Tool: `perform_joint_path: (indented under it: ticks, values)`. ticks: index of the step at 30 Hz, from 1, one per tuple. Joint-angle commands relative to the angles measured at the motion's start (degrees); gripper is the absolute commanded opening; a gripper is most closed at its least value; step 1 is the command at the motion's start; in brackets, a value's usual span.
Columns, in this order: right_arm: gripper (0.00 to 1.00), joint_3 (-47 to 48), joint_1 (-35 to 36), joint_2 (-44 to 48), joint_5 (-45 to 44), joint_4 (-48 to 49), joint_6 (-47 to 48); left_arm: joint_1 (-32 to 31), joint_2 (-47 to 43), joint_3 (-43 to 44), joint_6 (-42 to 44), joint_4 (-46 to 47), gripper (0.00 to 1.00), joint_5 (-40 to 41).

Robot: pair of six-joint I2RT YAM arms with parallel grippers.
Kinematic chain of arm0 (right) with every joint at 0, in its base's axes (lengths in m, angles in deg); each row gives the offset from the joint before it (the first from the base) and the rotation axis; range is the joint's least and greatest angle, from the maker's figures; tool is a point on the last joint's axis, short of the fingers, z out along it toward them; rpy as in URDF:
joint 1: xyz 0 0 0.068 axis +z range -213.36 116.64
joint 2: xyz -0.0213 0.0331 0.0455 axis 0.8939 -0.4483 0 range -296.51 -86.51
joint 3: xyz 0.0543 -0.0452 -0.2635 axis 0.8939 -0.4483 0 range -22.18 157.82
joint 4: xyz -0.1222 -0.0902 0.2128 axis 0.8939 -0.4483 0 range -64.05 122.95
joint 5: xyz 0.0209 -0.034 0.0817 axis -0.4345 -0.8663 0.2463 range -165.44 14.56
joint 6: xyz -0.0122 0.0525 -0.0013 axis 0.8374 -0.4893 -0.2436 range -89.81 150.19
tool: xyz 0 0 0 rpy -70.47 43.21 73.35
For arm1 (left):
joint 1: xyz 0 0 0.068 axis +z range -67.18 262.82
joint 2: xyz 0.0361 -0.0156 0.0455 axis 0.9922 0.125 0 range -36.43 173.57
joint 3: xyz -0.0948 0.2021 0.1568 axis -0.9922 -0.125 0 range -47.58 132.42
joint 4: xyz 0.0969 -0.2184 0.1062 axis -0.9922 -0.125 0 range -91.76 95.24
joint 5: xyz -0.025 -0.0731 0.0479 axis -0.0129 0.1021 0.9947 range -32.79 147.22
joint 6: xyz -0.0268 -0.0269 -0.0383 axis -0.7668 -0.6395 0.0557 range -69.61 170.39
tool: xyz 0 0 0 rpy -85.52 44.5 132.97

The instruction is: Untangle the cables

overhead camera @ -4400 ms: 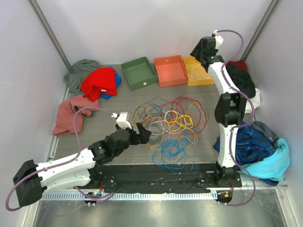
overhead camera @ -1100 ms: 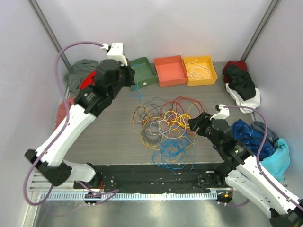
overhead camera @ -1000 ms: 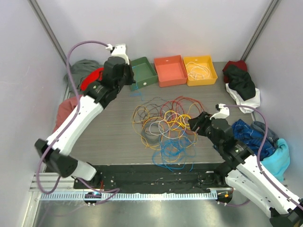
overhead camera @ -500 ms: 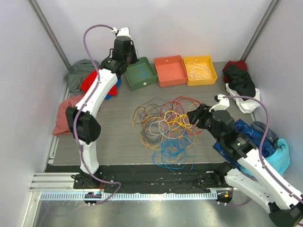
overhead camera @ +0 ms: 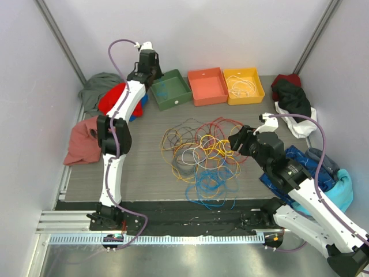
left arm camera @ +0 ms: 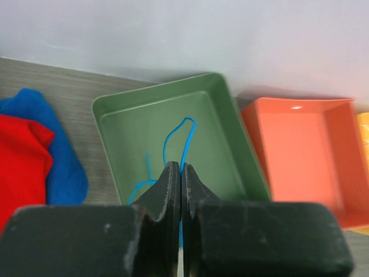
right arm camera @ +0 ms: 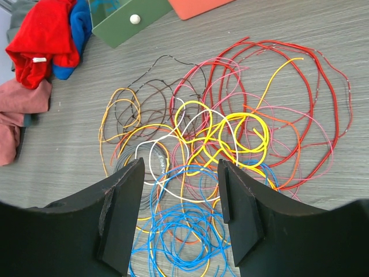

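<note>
1. Now the left tool (left arm camera: 181,168) is pinched together on a blue cable (left arm camera: 173,135), which dangles into the green tray (left arm camera: 230,150)
2. The right tool (right arm camera: 180,165) hovers, fingers apart, over the tangled cables (right arm camera: 230,133) lying mid-counter (right arm camera: 69,173)

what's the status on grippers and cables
Left gripper shut on thin blue cable, over green plastic tray. Right gripper open, at right edge of tangled multicolour cable pile. Nothing seen blocking either.
</note>
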Motion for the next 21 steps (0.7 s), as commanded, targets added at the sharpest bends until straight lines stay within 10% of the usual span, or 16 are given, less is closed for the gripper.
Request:
perform_joint_path:
  ticks: [1,4,8,21]
  values:
    - [0.62,1.5,0.0,-1.7,-1.7,0.8,1.0,1.3,0.1,-0.5,0.4,8.7,0.15,-3.4]
    - [0.61,2.4,0.1,-3.8,-1.8,1.0,1.7,1.0,-5.1,-10.9,0.4,16.8,0.35,-7.0]
    - [0.62,3.0,0.0,-5.5,-1.6,1.9,1.9,-0.2,-10.7,-16.1,2.1,18.1,1.00,-8.5]
    - [0.62,-0.5,0.0,0.5,-7.7,3.3,-1.8,-22.1,-36.4,-45.7,5.0,19.2,1.00,11.8]
